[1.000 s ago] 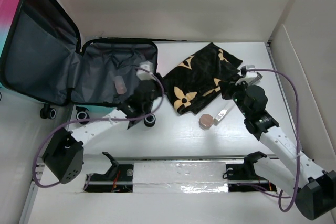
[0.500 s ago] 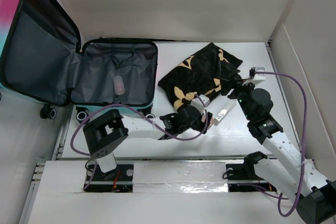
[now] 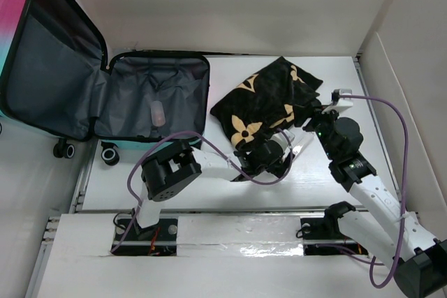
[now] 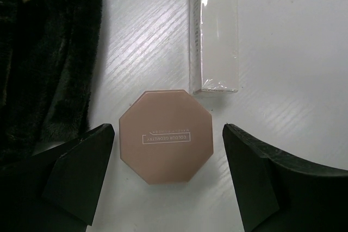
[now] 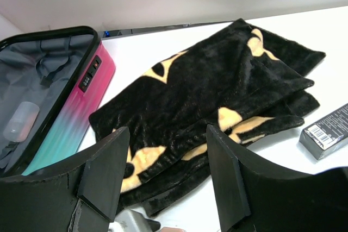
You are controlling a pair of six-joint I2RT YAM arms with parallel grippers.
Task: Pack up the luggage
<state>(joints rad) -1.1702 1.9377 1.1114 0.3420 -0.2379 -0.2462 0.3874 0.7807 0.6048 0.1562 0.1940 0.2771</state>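
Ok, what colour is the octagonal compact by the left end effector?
The compact is dusty pink-beige with white lettering; clearest in the left wrist view.

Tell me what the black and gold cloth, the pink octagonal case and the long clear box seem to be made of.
Black and gold cloth: plush, velvety fabric; fuzzy pile, soft folds.
Pink octagonal case: probably matte plastic; smooth, even surface, printed lettering.
Long clear box: thin glossy transparent plastic, judging by glare and creases.

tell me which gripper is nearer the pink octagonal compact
Left. The left gripper is open with a finger on each side of the compact, not touching. The right gripper is open off to the side, facing the black-and-gold blanket.
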